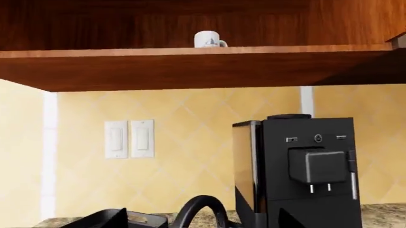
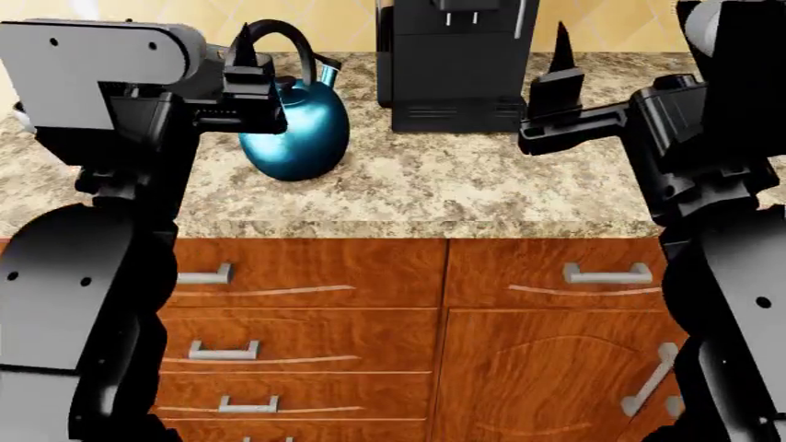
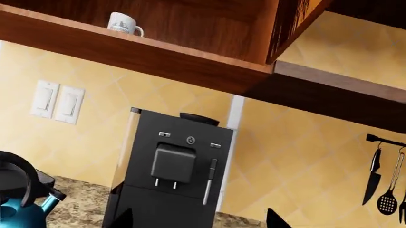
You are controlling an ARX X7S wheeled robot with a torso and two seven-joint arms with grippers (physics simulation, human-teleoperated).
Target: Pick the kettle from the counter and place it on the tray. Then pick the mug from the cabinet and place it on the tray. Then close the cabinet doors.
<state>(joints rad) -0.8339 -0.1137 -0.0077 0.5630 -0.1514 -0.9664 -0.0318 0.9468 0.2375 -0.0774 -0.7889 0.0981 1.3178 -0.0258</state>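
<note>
On the granite counter (image 2: 467, 189), left of the coffee machine (image 2: 452, 55), sits your teal kettle (image 2: 294, 129): rigid, glossy body, likely slippery. Take the arched black handle (image 2: 293, 39). Left gripper (image 2: 252, 78) is open and still short of that handle. Right gripper (image 2: 562, 69) holds nothing, its spread unclear.

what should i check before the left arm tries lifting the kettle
1. Kettle upright on the counter: ok.
2. Left gripper at the kettle's handle: not yet, the arch is still ahead of the fingers.
3. Left gripper closed on the handle: not yet, the fingers are open.
4. Coffee machine apart from the kettle: ok, bare counter between them.
5. Right gripper out of the way: ok, on the far side of the machine.
6. Tray in reach: cannot tell, only a dark edge shows in the left wrist view.
</note>
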